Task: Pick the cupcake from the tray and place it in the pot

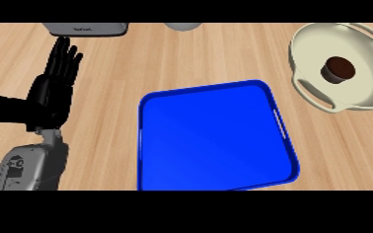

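Note:
A brown cupcake (339,69) sits inside the cream pot (310,42) at the upper right of the head view. The blue tray (218,135) lies in the middle of the counter with nothing on it. My left hand (55,86) rests at the left edge, fingers straight and pointing up, holding nothing, far from both tray and pot. My right hand shows nowhere in this view.
A grey appliance (86,28) stands at the counter's far edge, upper left, just above my left fingertips. A pale grey round object (183,26) peeks in at the top middle. The pot's handle (310,95) juts toward the tray's right rim.

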{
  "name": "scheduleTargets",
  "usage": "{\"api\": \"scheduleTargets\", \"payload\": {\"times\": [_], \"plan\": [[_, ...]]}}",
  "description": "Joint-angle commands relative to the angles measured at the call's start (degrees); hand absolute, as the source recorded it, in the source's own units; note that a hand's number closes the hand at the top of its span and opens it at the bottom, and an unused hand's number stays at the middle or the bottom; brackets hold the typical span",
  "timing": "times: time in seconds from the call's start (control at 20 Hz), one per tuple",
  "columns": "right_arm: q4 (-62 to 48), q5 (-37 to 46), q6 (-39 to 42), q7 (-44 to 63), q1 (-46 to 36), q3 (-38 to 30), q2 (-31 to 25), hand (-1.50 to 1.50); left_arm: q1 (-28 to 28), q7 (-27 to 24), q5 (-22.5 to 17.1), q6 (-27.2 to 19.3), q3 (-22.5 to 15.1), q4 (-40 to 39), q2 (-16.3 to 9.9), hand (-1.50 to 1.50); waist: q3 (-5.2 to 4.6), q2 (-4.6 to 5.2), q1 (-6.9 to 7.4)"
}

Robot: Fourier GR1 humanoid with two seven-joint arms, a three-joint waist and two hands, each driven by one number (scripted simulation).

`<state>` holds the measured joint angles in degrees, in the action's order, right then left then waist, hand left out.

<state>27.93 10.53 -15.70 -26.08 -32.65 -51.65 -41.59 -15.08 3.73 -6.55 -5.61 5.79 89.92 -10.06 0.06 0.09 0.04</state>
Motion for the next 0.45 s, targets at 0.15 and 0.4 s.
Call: {"api": "scheduleTargets", "payload": {"times": [0.15,0.4], "plan": [[-2.0,-6.9,6.1,-3.6,7.6,-2.6,-4.5,-1.5,2.6,0.3,0.2,0.7,-0.4,3.0,0.2,0.0,0.0,-0.03,0.23],[-4.4,-9.2,8.5,-5.4,10.3,-2.4,-8.8,-1.5,-0.4,1.8,0.6,-0.3,0.6,1.1,-0.1,0.0,0.01,0.01,0.18]]}}
